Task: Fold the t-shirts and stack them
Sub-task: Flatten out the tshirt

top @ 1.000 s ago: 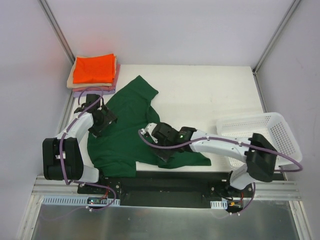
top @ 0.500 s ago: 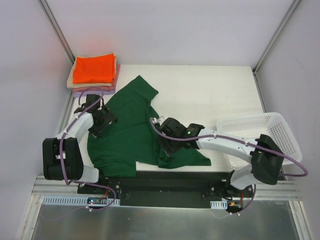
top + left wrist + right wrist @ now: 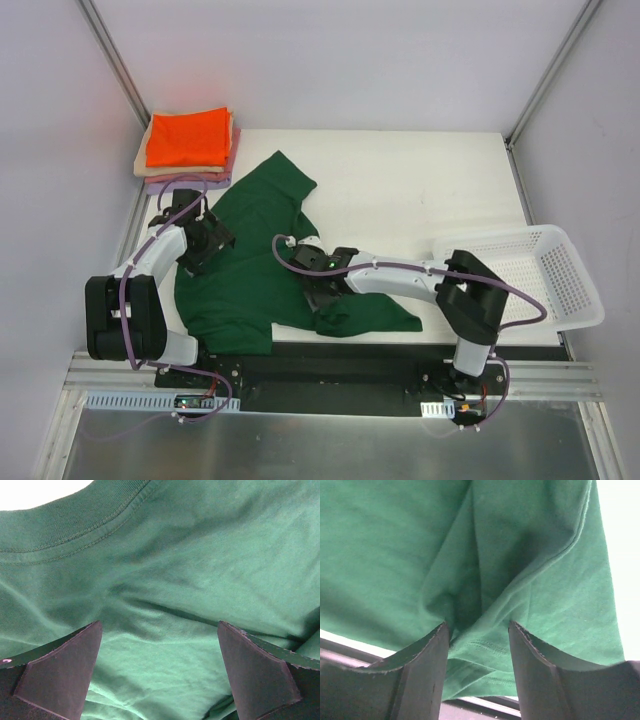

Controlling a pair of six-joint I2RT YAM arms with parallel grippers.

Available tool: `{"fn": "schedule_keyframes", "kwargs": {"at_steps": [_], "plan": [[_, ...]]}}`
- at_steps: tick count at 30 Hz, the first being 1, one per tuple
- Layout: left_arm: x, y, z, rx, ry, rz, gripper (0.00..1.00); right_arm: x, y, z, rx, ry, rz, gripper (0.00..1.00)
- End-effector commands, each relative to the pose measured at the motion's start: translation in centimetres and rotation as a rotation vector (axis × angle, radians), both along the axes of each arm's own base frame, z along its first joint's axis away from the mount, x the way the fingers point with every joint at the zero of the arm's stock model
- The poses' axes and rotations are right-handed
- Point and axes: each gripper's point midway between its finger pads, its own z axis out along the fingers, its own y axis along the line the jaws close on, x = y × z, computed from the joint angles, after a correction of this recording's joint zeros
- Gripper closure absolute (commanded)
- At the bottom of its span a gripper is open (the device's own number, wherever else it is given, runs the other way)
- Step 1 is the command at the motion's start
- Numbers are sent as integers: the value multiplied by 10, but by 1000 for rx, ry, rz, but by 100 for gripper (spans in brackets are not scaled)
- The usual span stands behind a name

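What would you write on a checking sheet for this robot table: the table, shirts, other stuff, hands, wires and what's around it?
Surface: white table, no spills seen.
Job's things: green t-shirt lies crumpled at the front left. The folded stack sits at the back-left corner, orange on top.
Clutter: white mesh basket at the right edge.
Hands: left hand is open, close over the green cloth. The right hand has a raised fold of the green t-shirt between its fingers; can't tell if it is pinching.
Cables: purple cables run along both arms in loose loops.
Surroundings: white walls and metal frame posts; nothing else seen.
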Motion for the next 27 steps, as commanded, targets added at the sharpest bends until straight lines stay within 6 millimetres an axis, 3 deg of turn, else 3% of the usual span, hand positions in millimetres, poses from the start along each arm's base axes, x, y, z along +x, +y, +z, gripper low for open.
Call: {"fn": "schedule_keyframes", "kwargs": {"at_steps": [1,3,5,11,13,16,18,21,27], "plan": [[-5,2,-5,6,21,0,1,11,-14,-4,-84,-44,-111,51],[-5,3,-5,11,21,0,1,17,-17,-2,-94,-66,-132,66],[-6,3,-5,15,22,0,1,21,-21,1,-100,-82,-146,72],[-6,4,-5,21,20,1,1,25,-23,9,-89,-74,-138,68],[-6,5,-5,24,18,2,1,27,-22,11,-87,-80,-140,71],[-5,6,-5,31,18,1,1,36,-31,13,-111,-102,-159,94],[-5,7,-5,32,19,1,1,47,-42,16,-133,-119,-161,99],[-3,5,-5,24,21,-6,1,77,-74,31,-222,-208,-163,99],[1,4,-5,17,21,-8,1,170,-165,69,-516,-373,-193,99]]}}
